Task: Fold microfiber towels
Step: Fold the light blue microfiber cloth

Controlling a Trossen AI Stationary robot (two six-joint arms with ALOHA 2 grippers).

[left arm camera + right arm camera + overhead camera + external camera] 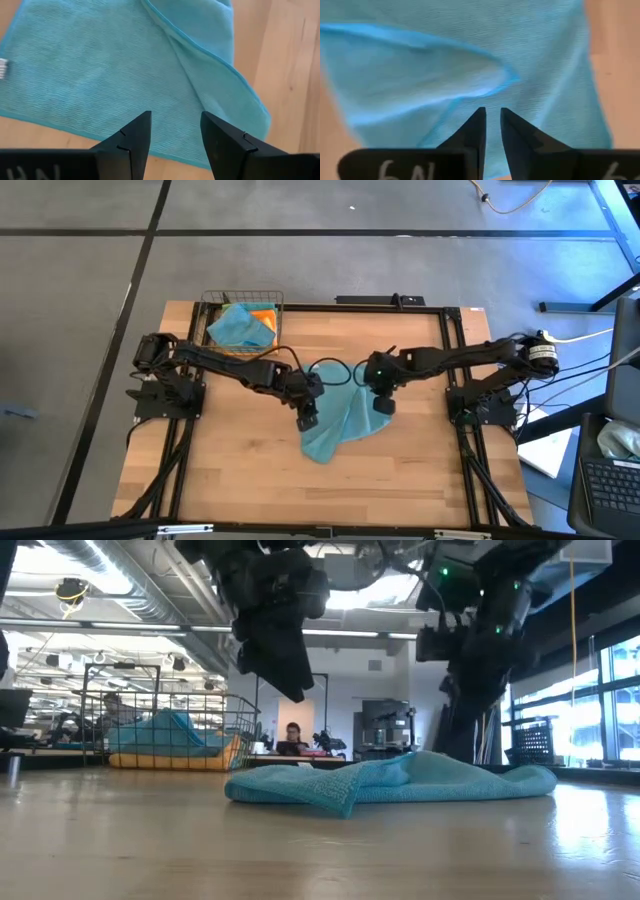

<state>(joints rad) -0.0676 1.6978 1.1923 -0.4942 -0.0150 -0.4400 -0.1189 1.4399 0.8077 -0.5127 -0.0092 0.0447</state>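
While both end effectors hover empty, teal towel (340,428) lies rumpled (one fold).

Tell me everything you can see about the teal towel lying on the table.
The teal towel is a soft, matte, finely ribbed cloth with a stitched edge. It lies loosely crumpled mid-table, partly folded, one flap lapped over the rest with a raised ridge. Neither the left gripper nor the right gripper, both above it, holds it.

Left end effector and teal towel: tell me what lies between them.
Nothing. In the low view the left end effector hangs above the teal towel with only open air between; its wrist view shows bare towel past its open fingers.
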